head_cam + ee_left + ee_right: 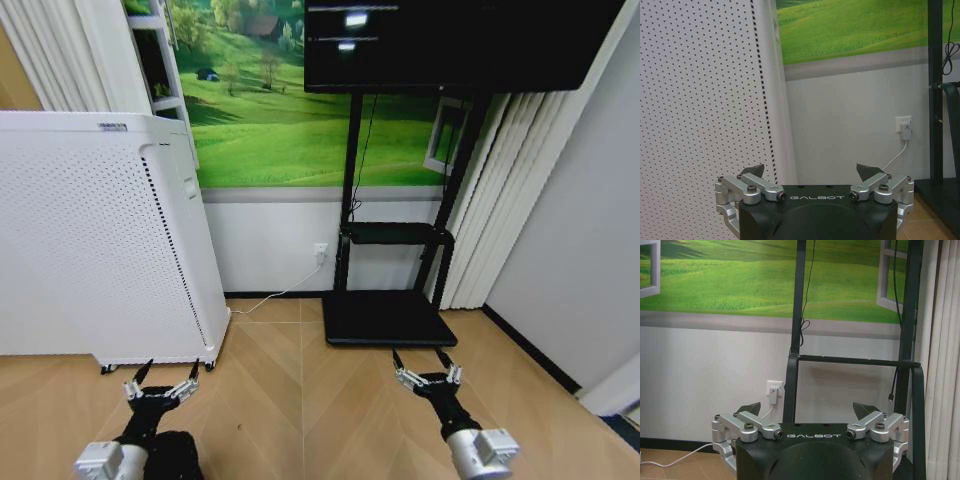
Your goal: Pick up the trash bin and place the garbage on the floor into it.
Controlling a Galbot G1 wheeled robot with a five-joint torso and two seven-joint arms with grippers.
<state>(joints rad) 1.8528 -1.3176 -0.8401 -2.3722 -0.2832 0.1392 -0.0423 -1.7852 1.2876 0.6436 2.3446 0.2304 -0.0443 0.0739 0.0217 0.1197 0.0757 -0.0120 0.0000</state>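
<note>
The trash bin and the garbage are out of view. My left gripper hangs low over the wooden floor, just in front of the tall white appliance, open and holding nothing. The left wrist view has the same gripper facing the appliance's perforated side and the white wall. My right gripper is also open and empty. It hovers low before the black base of the TV stand. From the right wrist, that gripper points at the stand's frame and the wall.
A tall white perforated appliance on castors stands at the left. A black TV stand with a screen is ahead on the right. A cable runs from the wall socket. Bare wooden floor lies between the arms.
</note>
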